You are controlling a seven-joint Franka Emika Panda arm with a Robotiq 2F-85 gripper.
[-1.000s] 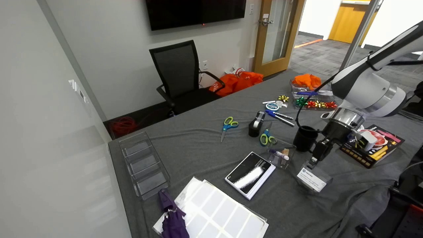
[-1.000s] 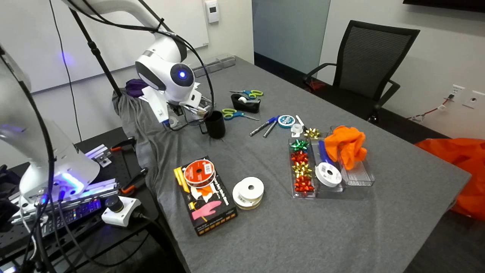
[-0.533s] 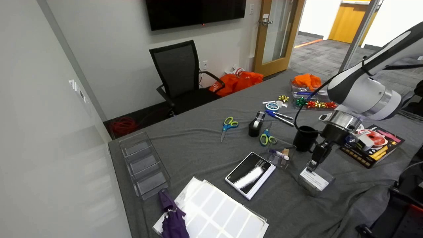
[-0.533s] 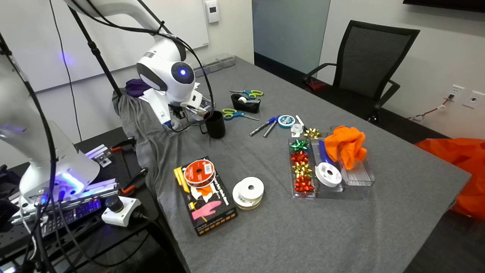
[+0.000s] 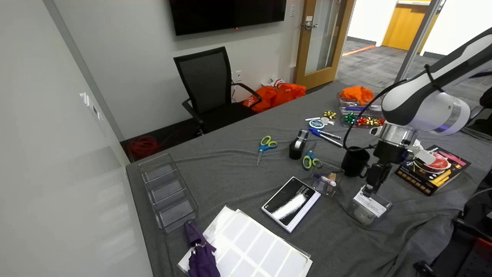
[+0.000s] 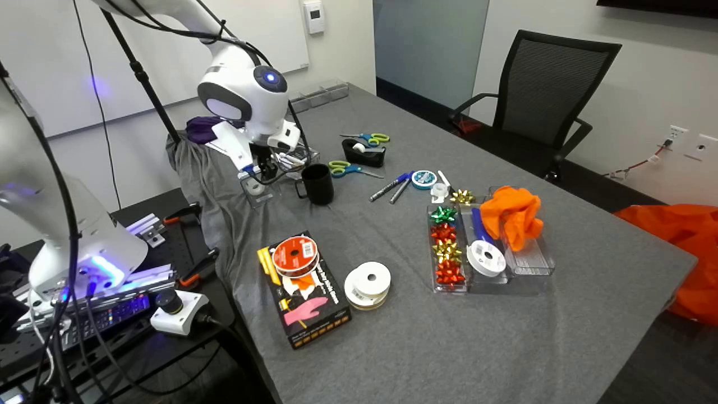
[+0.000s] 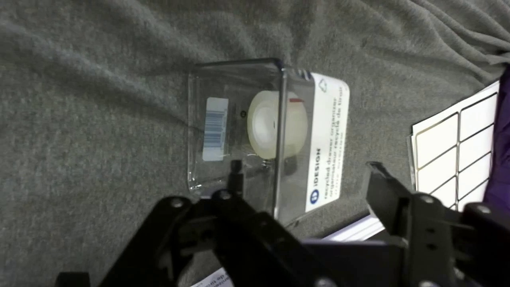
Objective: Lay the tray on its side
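On worktop (image 6: 426,342): gripper (image 7: 305,169) spread, clear tray (image 7: 326,143) beneath, labelled wall between jaws.
Risk: straddle looks off-centre; closing may twist the tray toward the black mug (image 6: 320,185), and tipping likely spills the tape roll (image 7: 271,123). Room, in an exterior view: worktop edge near on left, mug (image 6: 320,185) close right, most space on near side.

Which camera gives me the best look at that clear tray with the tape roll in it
The wrist view: the clear tray is large there, its label mostly legible, though the tool hides part of the tray's lower edge. Both exterior views show it much smaller, without readable print.
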